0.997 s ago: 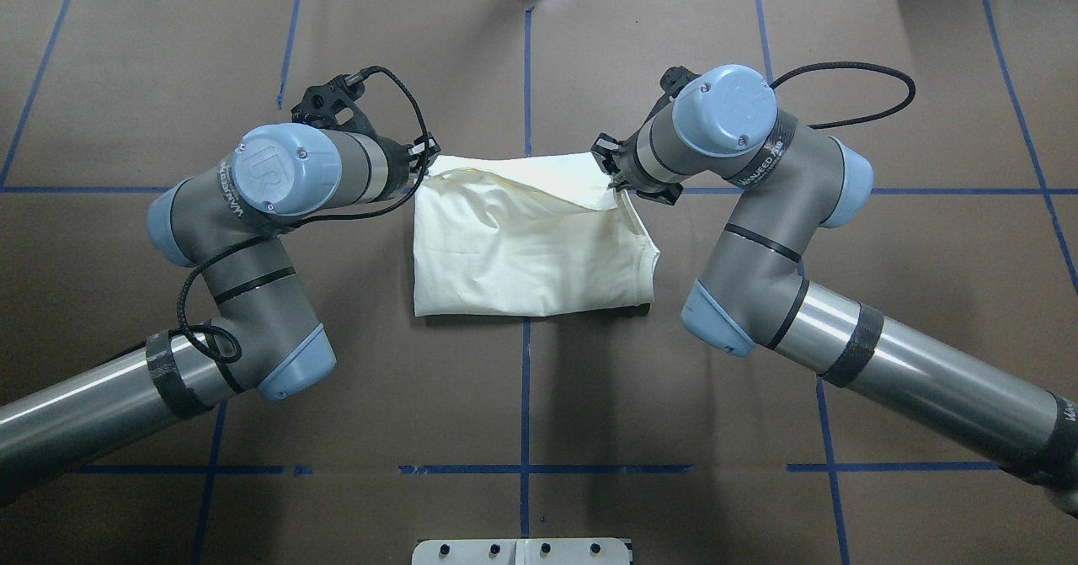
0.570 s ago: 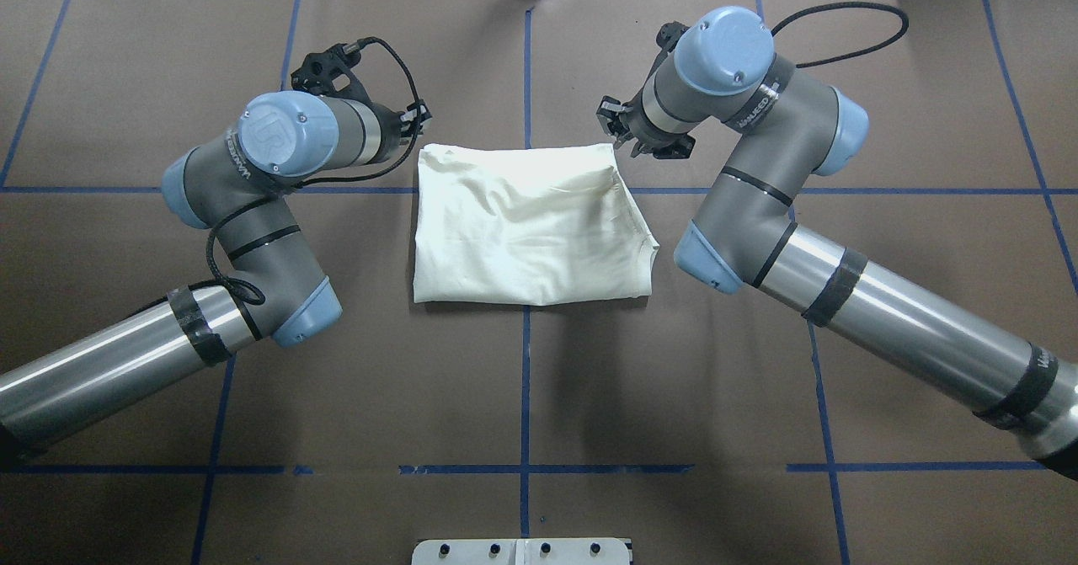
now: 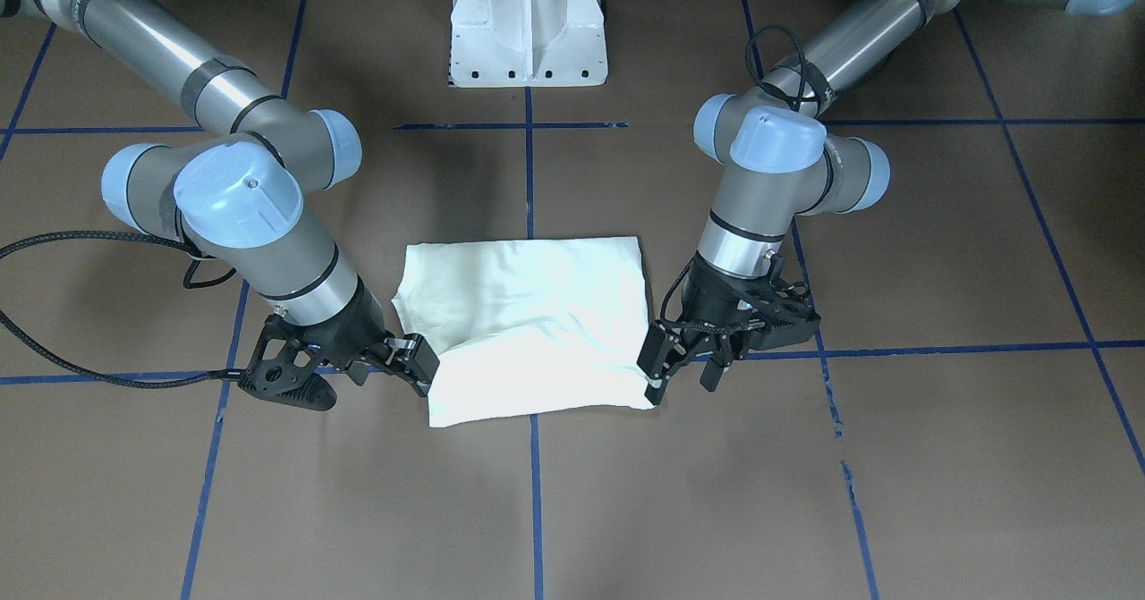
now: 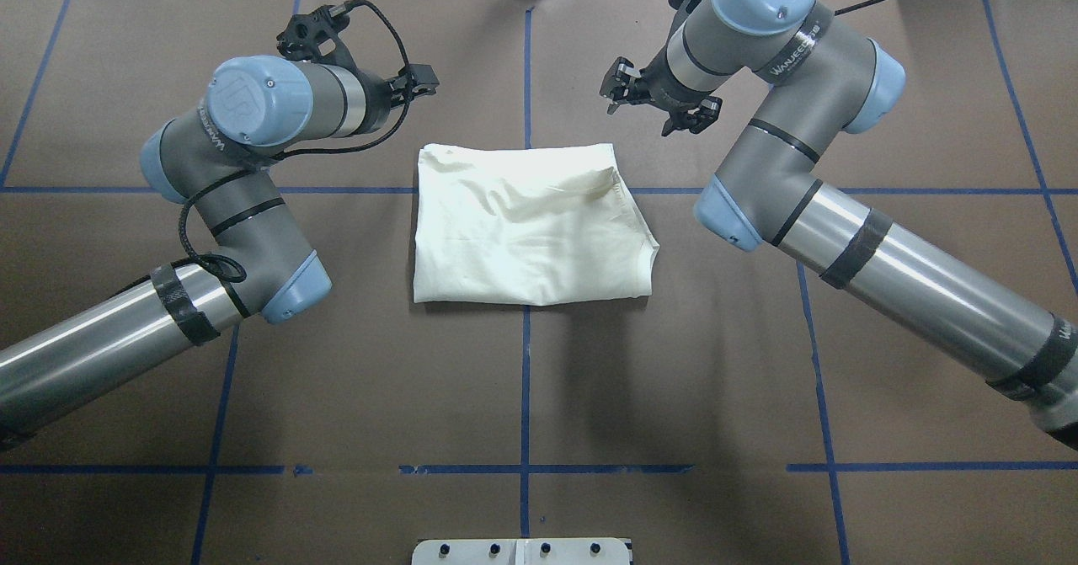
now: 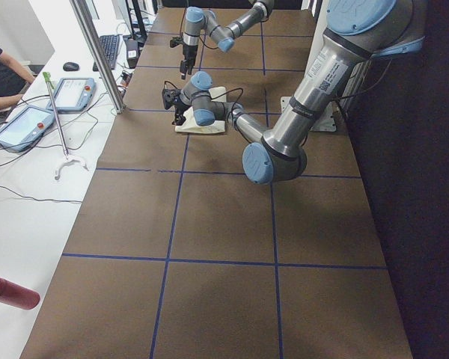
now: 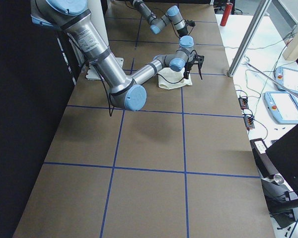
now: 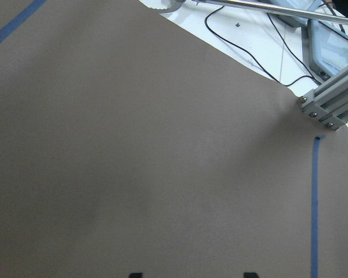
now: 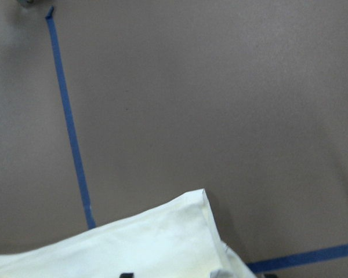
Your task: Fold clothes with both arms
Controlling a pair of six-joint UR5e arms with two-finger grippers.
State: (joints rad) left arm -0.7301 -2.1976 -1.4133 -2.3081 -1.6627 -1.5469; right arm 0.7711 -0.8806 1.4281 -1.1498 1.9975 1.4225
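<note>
The shirt (image 4: 530,232) lies on the table (image 4: 522,397) as a compact, roughly rectangular packet, plain side up with no print showing. Neither gripper has hold of it.

The left gripper (image 4: 419,82) hangs off the packet's far-left corner, which sits inward of its fingers and nearer the robot. In the wrist view its fingertips (image 7: 251,275) stand spread, with only bare table beneath them. Across the cloth a soft ridge (image 4: 581,184) runs toward the far-right corner, and the right-hand edge slants outward instead of lying square. The right gripper (image 4: 655,102) hangs off that far-right corner, its fingers likewise spread and empty. Its own camera shows the corner (image 8: 202,196) between the tips and higher in the picture.

From the front both grippers look close beside the far edge, while from overhead they look clearly apart from it. I take them to be raised clear of the table top, though I cannot tell how high.

My reading is that a fold is laid and released, and the task looks near its end. If another fold is wanted, both grippers need to descend on matching corners of one edge and pinch all the layers. They would then carry them over in step so the packet does not skew. The ridge and the slanted side want flattening first.
</note>
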